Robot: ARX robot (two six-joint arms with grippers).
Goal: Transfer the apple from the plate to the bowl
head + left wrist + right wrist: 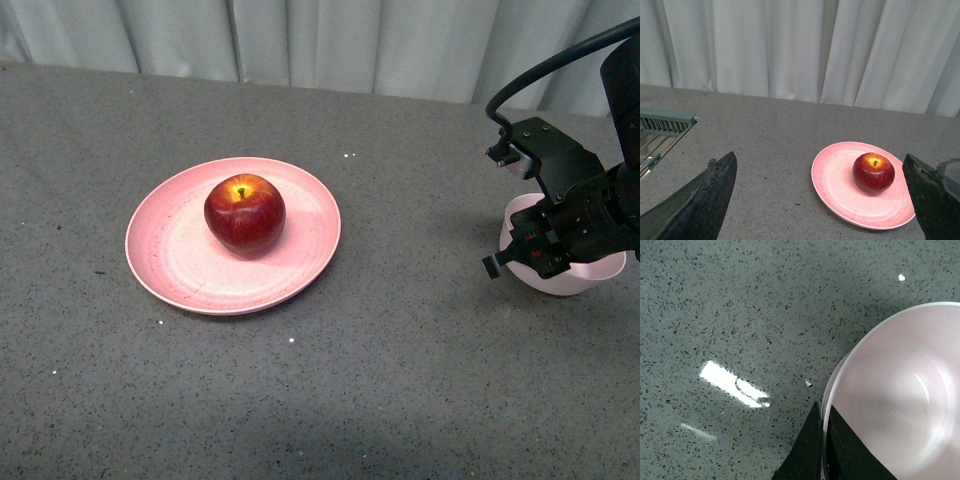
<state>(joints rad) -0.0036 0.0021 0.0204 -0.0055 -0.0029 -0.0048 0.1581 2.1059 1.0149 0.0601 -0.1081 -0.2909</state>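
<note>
Grey speckled stone-look table [400, 400], pale pleated curtains [350, 40] hung behind. The glossy dark red apple [245, 213] is sat near the middle of the wide matte salmon plate [170, 270]. The small deep pale pink bowl [590, 280] is pinched at its rim by the right gripper [822, 412]. The left gripper [817, 159] is spread wide, nothing held.
</note>
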